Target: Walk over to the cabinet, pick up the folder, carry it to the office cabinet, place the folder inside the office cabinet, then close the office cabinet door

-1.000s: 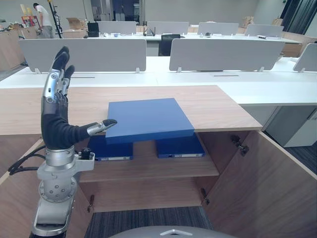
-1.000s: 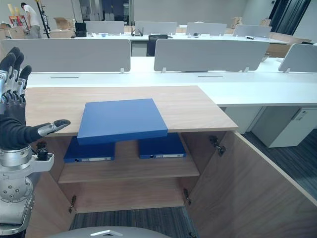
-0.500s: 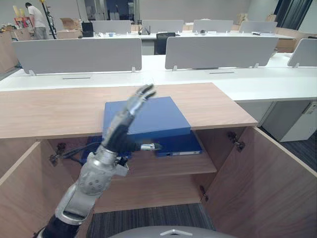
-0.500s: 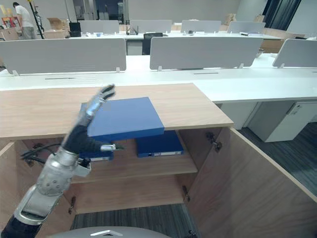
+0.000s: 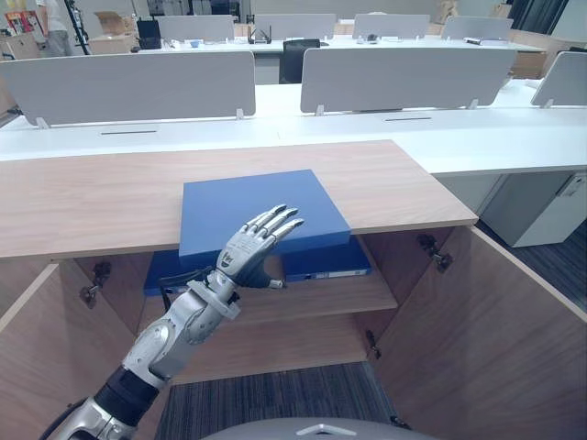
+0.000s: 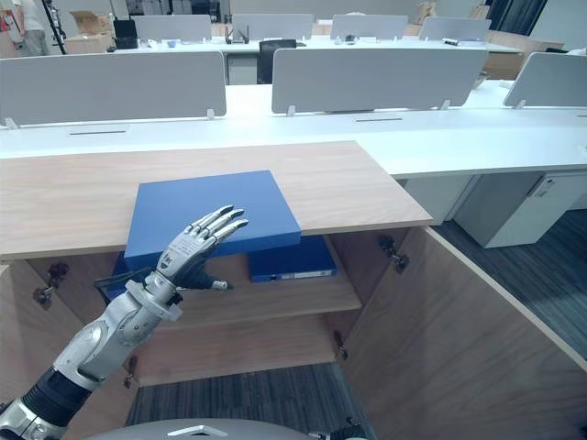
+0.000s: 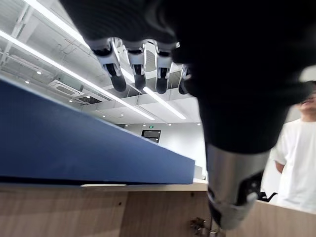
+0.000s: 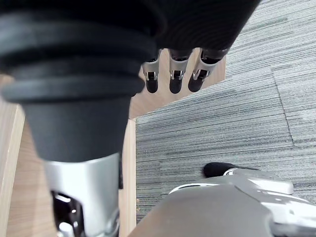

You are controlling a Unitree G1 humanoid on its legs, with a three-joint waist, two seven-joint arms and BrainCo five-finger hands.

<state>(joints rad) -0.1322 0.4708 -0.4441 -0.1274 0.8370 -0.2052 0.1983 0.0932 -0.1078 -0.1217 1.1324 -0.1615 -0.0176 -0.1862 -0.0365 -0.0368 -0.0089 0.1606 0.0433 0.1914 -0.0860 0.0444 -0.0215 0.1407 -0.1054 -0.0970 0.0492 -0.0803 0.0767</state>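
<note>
Blue against pale wood, the folder [image 5: 248,206] lies flat on top of the cabinet [image 5: 83,197], its near edge jutting out over the open front. The left hand [image 5: 246,257] reaches in at that jutting edge with its fingers [image 5: 275,223] straight and spread over the cover and its thumb [image 5: 272,283] held out lower down, in front of the shelf [image 5: 321,295]. Nothing is clasped, and from where I stand I can't tell whether the fingertips touch the cover or float just above it. The right hand [image 8: 173,71] hangs with straight, relaxed fingers over the carpet [image 8: 227,118], holding nothing. What worries me is the overhang. If the fingers bear down on that unsupported edge before the thumb comes up beneath, the folder could tip forward and slide off, dropping to the floor between the open doors [image 5: 477,321]. A forward nudge would instead shove it back across the smooth top, out of the thumb's reach. Even with a good pinch, one hand gripping a wide, slick cover near one edge looks marginal. I'd guess it sags or twists on lifting, or clips the two other folders [image 5: 326,262] lying on the shelf just below.
</note>
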